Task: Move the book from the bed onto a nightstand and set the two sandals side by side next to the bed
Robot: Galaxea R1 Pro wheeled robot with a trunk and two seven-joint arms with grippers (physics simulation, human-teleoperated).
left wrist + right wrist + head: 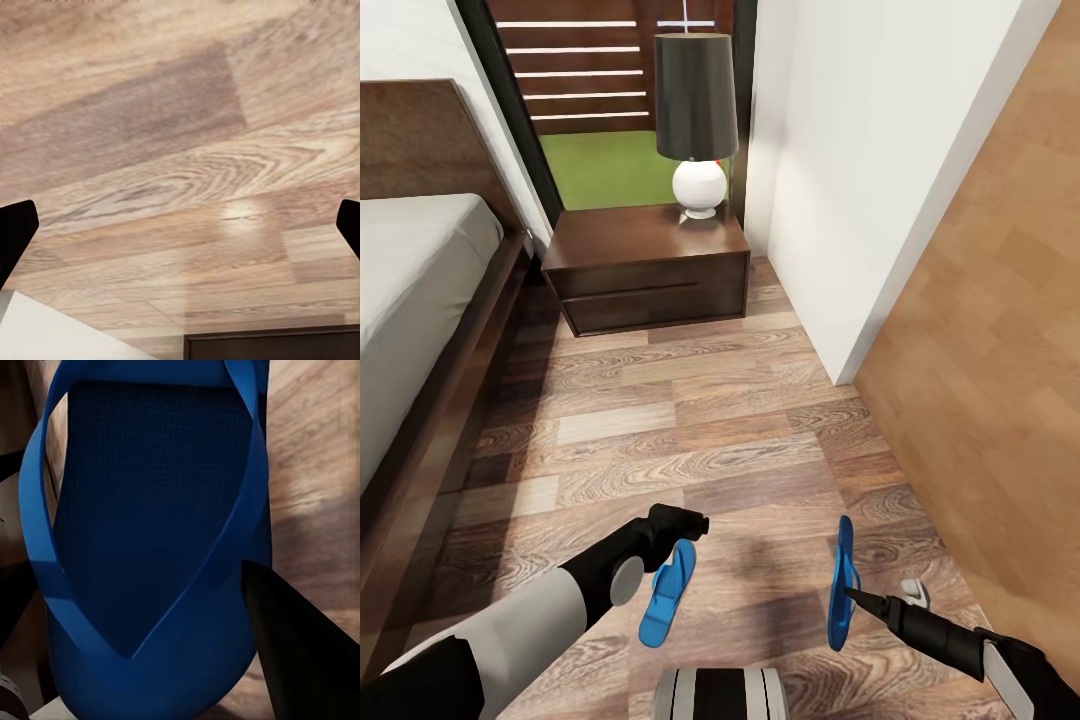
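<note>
From the head camera, the wood-plank floor (690, 440) is running between the bed (420, 300) along its left side and a white wall (860, 170) on its right. The nightstand (650, 265) is standing at the far end of this strip, just beside the bed's headboard, and a lamp (697, 125) with a dark shade and a white round base is sitting on its top near the back right corner. Behind it a window (605, 90) is showing a slatted fence and grass. At the near edge of the floor, the left gripper (695, 524) is hanging just above one sandal (667, 595), which is lying flat, toe end pointing away. The other sandal (842, 585) is standing on its edge, well apart from the first, and the right gripper (852, 595) is closing on it from the right side.

Through the left wrist camera, the left gripper's fingers (15, 232) are showing as dark tips at opposite edges, spread wide, with bare floor (180, 165) between them and a dark wooden edge (274, 345) beyond.

Through the right wrist camera, the blue sandal (150, 532) is sitting close up, its straps meeting in a V, and a dark finger (300, 652) is pressing against its side.
</note>
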